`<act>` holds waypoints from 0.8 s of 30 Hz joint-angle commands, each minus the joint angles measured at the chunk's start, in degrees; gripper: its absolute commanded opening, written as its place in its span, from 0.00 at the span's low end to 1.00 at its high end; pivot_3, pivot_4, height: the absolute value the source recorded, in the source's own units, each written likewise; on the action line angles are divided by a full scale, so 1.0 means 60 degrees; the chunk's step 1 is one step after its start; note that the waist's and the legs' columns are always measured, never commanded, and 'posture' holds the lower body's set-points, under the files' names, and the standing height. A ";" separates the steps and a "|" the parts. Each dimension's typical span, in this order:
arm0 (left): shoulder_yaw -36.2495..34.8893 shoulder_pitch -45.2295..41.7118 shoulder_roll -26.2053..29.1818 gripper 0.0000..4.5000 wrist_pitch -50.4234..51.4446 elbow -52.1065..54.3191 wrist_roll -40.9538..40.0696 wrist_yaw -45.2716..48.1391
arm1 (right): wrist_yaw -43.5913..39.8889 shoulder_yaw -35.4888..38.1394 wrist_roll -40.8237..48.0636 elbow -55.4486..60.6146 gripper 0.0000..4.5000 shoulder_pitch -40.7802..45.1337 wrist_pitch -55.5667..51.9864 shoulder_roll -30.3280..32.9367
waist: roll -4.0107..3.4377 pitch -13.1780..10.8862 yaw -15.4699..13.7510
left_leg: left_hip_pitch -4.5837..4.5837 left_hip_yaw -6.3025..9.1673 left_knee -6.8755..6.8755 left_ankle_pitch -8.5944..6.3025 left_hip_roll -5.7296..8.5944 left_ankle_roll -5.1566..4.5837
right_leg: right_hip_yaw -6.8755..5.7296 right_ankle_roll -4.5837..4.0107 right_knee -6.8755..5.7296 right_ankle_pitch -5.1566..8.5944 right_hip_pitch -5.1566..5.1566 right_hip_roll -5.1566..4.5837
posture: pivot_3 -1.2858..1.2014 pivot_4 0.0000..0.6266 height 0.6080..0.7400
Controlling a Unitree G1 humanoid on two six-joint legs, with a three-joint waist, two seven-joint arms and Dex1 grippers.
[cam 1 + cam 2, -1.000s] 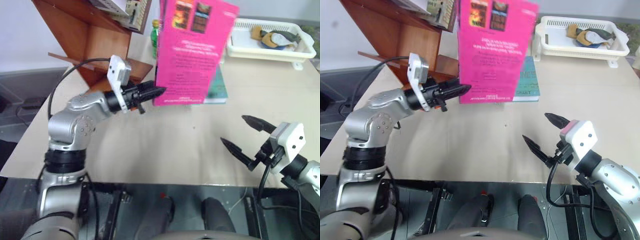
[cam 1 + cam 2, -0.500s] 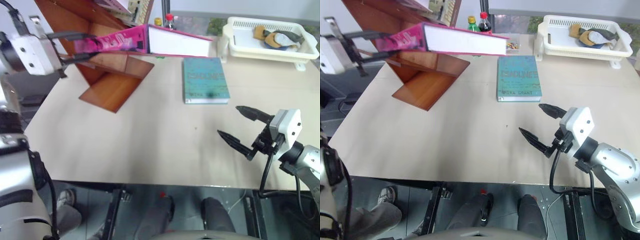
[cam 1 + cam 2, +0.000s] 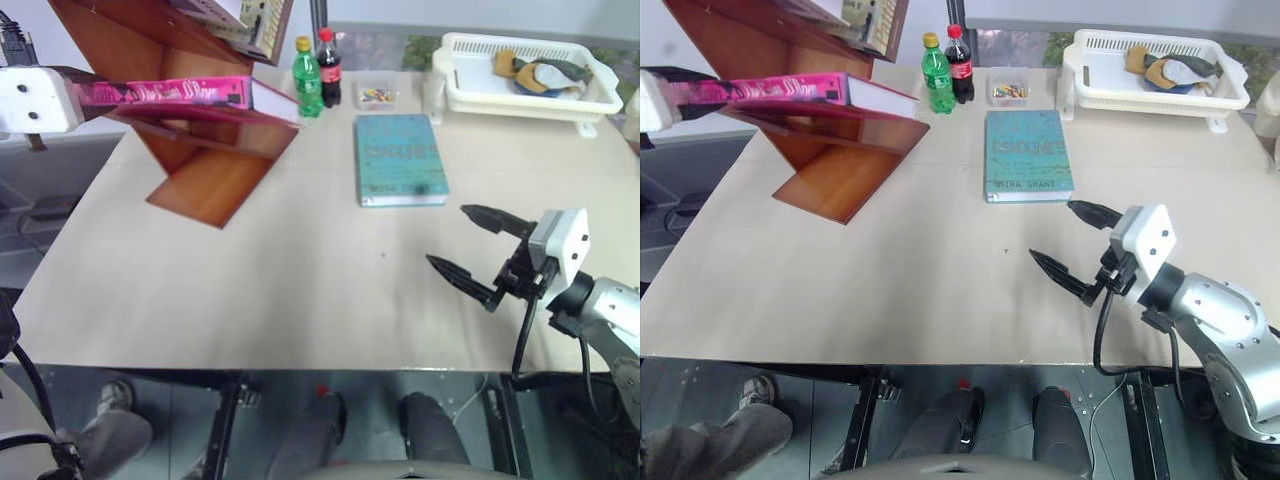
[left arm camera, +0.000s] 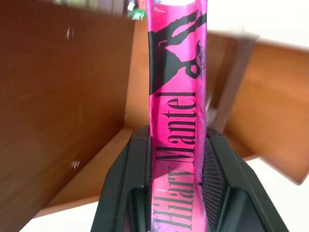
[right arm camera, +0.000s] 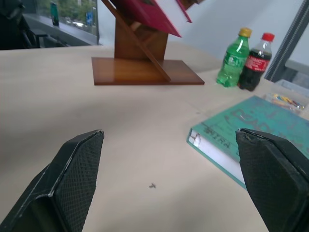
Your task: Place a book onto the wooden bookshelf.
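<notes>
Left eye view put the left gripper (image 3: 95, 95) at the far left, clamped on the spine end of the thick bright magenta-pink paperback book (image 3: 170, 93). The book was held tilted on edge, spine up, its long axis running away from that gripper toward the large reddish-brown polished wooden bookshelf (image 3: 205, 165), with its far white-edged corner already over one of the shelf's slanted boards. Whether the book rested on that board or hung just above it could not be told. The coming move, as I judged it, was to let go: the book was already at its place in the bookshelf, and the left arm was the only one placed to do it.

Right of the bookshelf stood a green plastic bottle (image 3: 306, 77) and a dark cola bottle (image 3: 329, 68) side by side, then a small clear box of coloured bits (image 3: 376, 95). Further right lay the thinner teal-blue book (image 3: 400, 159) flat on the pale tabletop (image 3: 250, 290), and beyond it a white plastic basket (image 3: 520, 75) holding a crumpled cloth.

Well to the right of the bookshelf, the right gripper (image 3: 470, 250) hovered low over the table near the teal-blue book, fingers spread wide and holding nothing.

Left wrist view showed what the head views did not: both black fingers (image 4: 125, 188) pressed flat against the book's covers, spine lettering between them (author's name legible), with brown shelf boards close behind. Right wrist view showed instead the bookshelf's flat base board, seen from low over the table.
</notes>
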State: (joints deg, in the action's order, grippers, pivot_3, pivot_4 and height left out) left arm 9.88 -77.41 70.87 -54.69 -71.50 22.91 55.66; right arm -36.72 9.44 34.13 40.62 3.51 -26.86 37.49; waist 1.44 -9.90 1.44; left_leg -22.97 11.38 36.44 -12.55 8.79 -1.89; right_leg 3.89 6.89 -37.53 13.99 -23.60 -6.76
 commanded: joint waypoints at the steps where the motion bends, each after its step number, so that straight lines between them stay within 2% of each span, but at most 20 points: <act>1: 0.1315 -0.0565 0.0214 0.21 0.0713 -0.0437 0.2227 -0.2941 | 0.0084 0.0089 0.0161 0.0428 1.00 0.0140 0.0073 0.0003 | 0.0003 0.0000 0.0028 | 0.0000 0.0002 0.0000 0.0000 0.0000 0.0000 | 0.0000 0.0001 -0.0002 0.0000 0.0000 0.0000 | 0.52 0.24 1.00; 4: 0.1940 -0.0886 0.0047 0.21 0.0950 -0.0717 0.2975 -0.3845 | 0.0166 0.0285 0.0228 0.0650 1.00 -0.0033 0.0042 0.0052 | 0.0006 0.0000 0.0050 | 0.0002 0.0001 0.0005 0.0000 0.0001 -0.0001 | 0.0000 0.0003 -0.0017 0.0002 0.0000 0.0000 | 0.52 0.24 1.00; 8: 0.2120 -0.1024 0.0044 0.59 0.0895 -0.0936 0.3148 -0.4261 | 0.0470 0.0280 0.0181 0.0948 1.00 -0.0312 -0.0008 -0.0045 | 0.0008 -0.0002 0.0101 | 0.0006 0.0000 0.0013 0.0000 0.0001 -0.0001 | 0.0000 0.0032 -0.0032 0.0019 -0.0001 0.0001 | 0.52 0.24 1.00; 11: 0.1471 -0.0763 0.0253 0.90 0.0703 -0.1056 0.2301 -0.3553 | 0.0640 0.0209 0.0180 0.1083 1.00 -0.0416 -0.0022 -0.0102 | 0.0019 -0.0008 0.0162 | 0.0001 0.0000 0.0014 0.0000 0.0001 -0.0001 | 0.0000 0.0019 -0.0033 0.0011 -0.0008 0.0001 | 0.52 0.24 1.00; 20: -0.1824 0.1590 0.1302 0.90 -0.0249 -0.0906 -0.1859 0.0226 | 0.0132 0.0080 0.0257 0.0219 1.00 0.0120 0.0120 0.0017 | 0.0022 -0.0007 0.0209 | 0.0005 -0.0021 0.0012 0.0000 -0.0003 -0.0001 | -0.0003 -0.0001 -0.0043 0.0000 -0.0020 -0.0007 | 0.52 0.24 1.00; 22: -0.2558 0.2133 0.1393 0.90 0.0127 -0.0773 -0.2787 0.1167 | -0.0137 0.0104 0.0300 -0.0129 1.00 0.0241 0.0151 0.0065 | 0.0022 -0.0006 0.0182 | 0.0006 -0.0021 0.0013 -0.0001 -0.0005 -0.0002 | -0.0003 -0.0001 -0.0045 0.0000 -0.0019 -0.0008 | 0.52 0.24 1.00; 23: -0.3156 0.2519 0.1382 0.90 0.0482 -0.0638 -0.3582 0.1997 | -0.0355 0.0056 0.0239 -0.0465 1.00 0.0402 0.0224 0.0115 | 0.0023 -0.0006 0.0142 | 0.0008 -0.0020 0.0015 -0.0001 -0.0005 -0.0002 | -0.0005 -0.0001 -0.0047 0.0000 -0.0018 -0.0006 | 0.52 0.24 1.00; 24: -0.4004 0.3301 0.1208 0.85 0.1217 -0.0213 -0.4817 0.3351 | -0.0568 0.0016 0.0216 -0.0825 1.00 0.0652 0.0274 0.0154 | 0.0026 -0.0004 0.0103 | 0.0008 -0.0013 0.0018 0.0000 -0.0004 -0.0002 | -0.0013 -0.0001 -0.0051 0.0000 -0.0016 -0.0006 | 0.52 0.24 1.00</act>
State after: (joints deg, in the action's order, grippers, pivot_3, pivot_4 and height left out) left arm -4.96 -62.93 77.83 -53.54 -77.12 7.06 63.44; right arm -37.43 9.24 34.99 38.22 4.63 -27.05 37.38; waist 1.60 -9.93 2.06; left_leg -22.91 11.36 36.59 -12.56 8.77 -1.89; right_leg 3.73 6.88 -37.83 13.99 -23.66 -6.80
